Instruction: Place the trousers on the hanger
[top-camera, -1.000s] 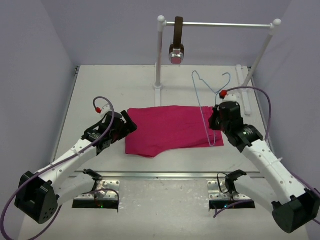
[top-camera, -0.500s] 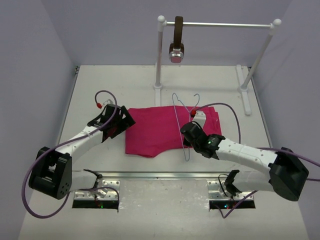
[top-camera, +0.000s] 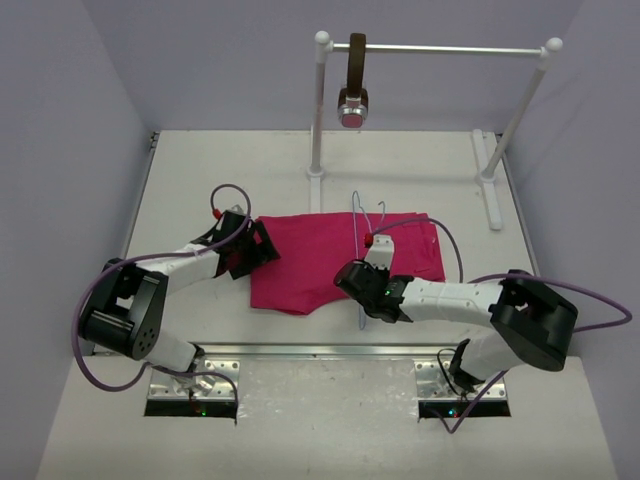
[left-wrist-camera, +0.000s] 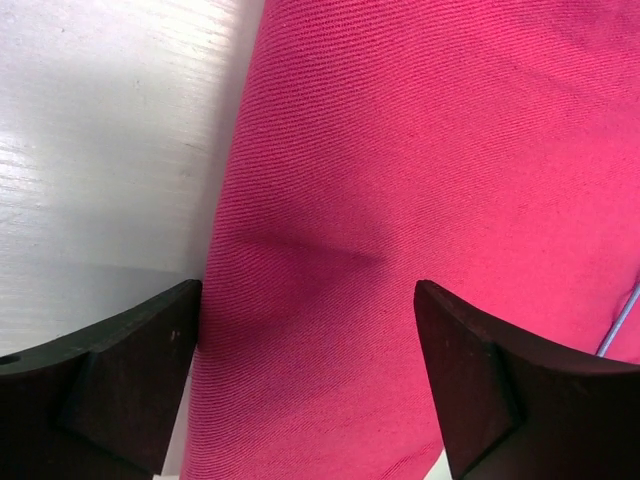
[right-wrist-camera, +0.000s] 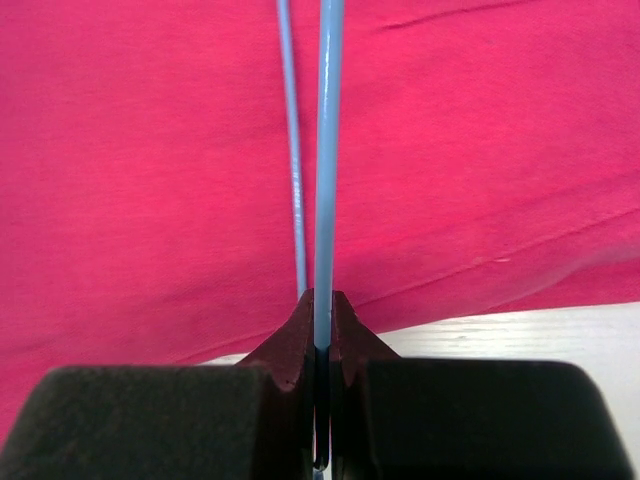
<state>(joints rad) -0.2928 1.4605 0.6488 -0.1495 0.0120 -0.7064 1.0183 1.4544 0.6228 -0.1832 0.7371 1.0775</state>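
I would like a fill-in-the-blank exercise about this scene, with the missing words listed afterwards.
The thin pale blue wire hanger is held by the ____ gripper.
The large magenta-pink fabric trousers lie ____ the hanger.
The left gripper, at the trousers' left edge, has its jaws ____.
Missing words: right; under; open.

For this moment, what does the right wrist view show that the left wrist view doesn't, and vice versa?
Right wrist only: the right claw shut on the hanger wire, with a second wire running alongside. Left wrist only: the left claw open over the trousers near their edge, a shadowed crease between its tips. Both: the magenta trousers lying on the white table; the left wrist view also catches a sliver of blue wire at its right edge.
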